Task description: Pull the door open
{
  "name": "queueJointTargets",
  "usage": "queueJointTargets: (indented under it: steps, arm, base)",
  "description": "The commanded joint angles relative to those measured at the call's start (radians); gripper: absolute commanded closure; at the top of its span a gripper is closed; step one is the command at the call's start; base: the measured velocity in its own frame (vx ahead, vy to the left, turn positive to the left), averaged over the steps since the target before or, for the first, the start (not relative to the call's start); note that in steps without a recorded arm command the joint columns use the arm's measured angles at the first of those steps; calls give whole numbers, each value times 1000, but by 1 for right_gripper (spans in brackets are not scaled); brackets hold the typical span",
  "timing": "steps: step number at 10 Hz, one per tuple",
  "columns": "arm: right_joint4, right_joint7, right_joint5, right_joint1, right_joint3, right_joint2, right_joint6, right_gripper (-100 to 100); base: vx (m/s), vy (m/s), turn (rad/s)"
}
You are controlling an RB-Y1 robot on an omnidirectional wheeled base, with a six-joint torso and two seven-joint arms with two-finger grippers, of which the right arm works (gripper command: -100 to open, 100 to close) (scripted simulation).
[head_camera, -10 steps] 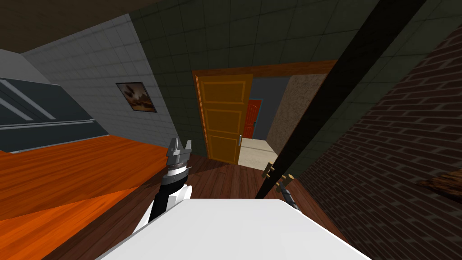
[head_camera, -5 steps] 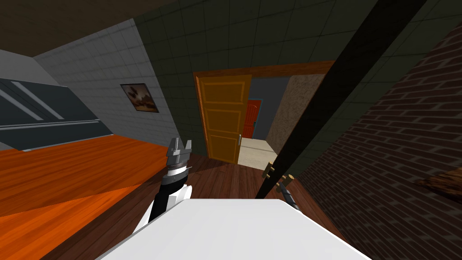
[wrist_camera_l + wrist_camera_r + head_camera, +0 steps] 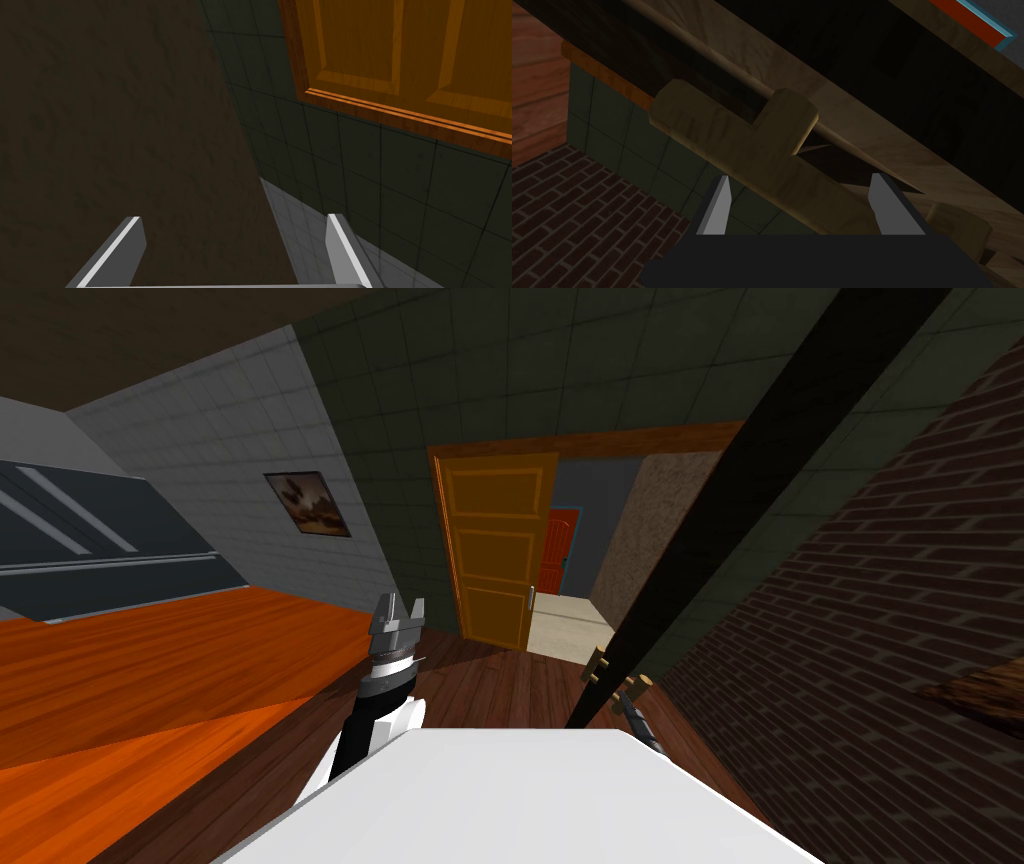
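Straddling the tan handle point(image 3: 737, 135) up close: right end effector point(image 3: 799, 205), fingers point(image 3: 717, 210) apart.

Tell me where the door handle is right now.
On my right in the head view, the tan door handle sticks out from the dark door edge. The right wrist view shows its bar lying inside the open right pincer.

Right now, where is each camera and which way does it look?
Head: up top, looking down and forward at the dark door, orange door beyond; both forearms show.
Left wrist: on my raised left hand, facing the orange door; left jaws open.
Right wrist: on my right hand, facing the wooden handle; right jaws open at it.
Shared: head and left wrist see the orange door.
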Motion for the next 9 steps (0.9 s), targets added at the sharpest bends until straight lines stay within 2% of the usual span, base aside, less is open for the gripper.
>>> queueJointTargets:
  steps: [1, 2, 3, 6, 9]
  arm:
    - [-12, -33, -7, -7, 4, 10, 12, 100]
    - [-12, -33, -7, -7, 4, 10, 12, 100]
    - [-14, -33, -5, 2, 10, 1, 4, 100]
    - [-13, -46, -7, 0, 14, 0, 3, 100]
    - [-13, -46, -7, 0, 14, 0, 3, 100]
  base:
    - [0, 0, 0]
    - [-5, -7, -3]
    - [-48, -37, 20]
    - [-50, -45, 24]
    - [-5, -2, -4]
